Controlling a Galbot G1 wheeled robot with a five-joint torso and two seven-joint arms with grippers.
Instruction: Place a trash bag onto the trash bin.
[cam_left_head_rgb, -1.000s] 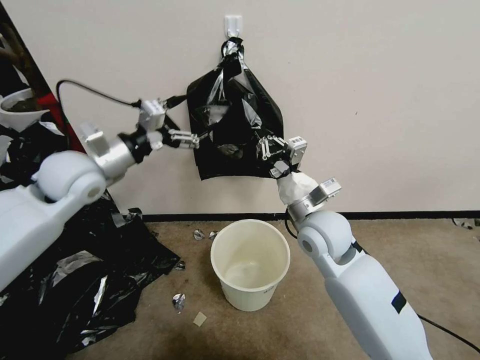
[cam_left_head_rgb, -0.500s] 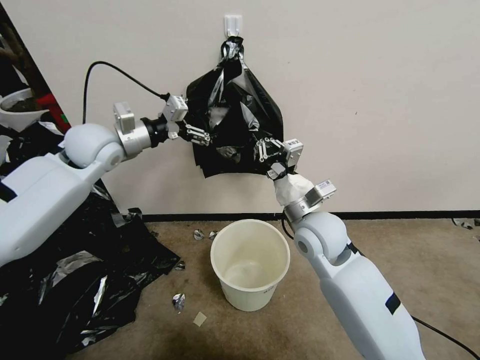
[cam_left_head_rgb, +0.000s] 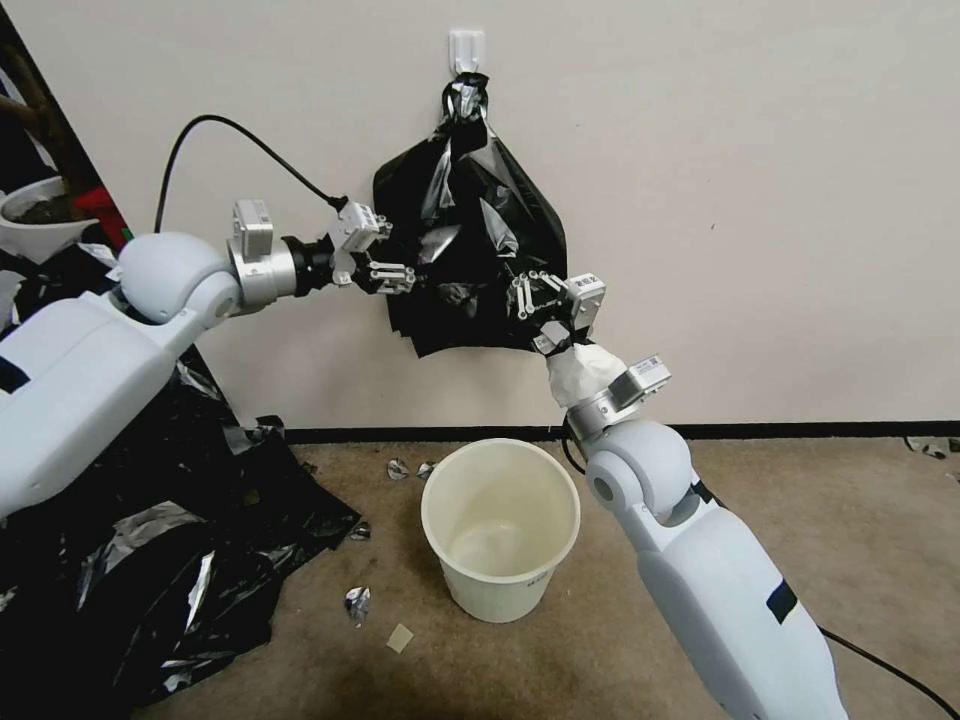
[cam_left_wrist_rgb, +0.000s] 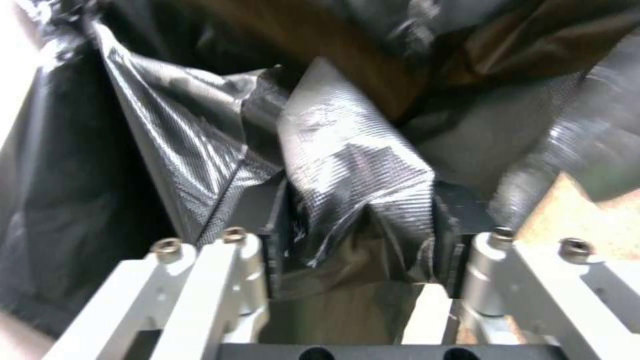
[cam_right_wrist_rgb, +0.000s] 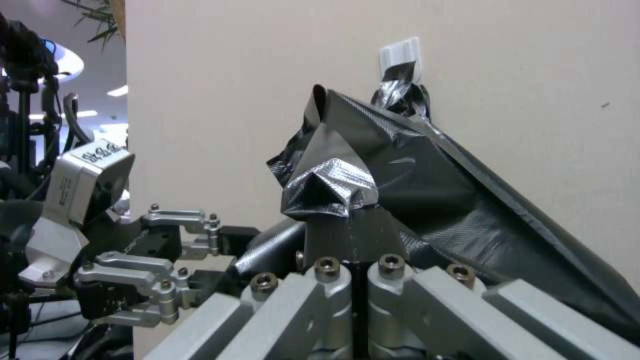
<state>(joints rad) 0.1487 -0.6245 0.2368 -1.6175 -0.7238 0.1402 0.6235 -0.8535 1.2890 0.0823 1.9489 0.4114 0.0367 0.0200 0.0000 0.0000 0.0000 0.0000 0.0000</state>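
Two end effectors are raised to the trash bag (cam_left_head_rgb: 470, 255), which is hung against the wall from a white hook (cam_left_head_rgb: 467, 48). A fold of its plastic is pinched by the right end effector (cam_left_head_rgb: 527, 297), fingers closed together. The left end effector (cam_left_head_rgb: 398, 277) is partly open, with a fold lying between its pads (cam_left_wrist_rgb: 277, 240). The trash bin (cam_left_head_rgb: 500, 527) is stood empty on the carpet below.

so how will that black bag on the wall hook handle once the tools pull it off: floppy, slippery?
Probably very floppy: the trash bag hangs in creased, sagging folds from the wall hook. Likely light, since that small hook carries it. Possibly slippery, given its glossy sheen, though the right tool is shut on a bunched fold and the left tool has film between its fingers.
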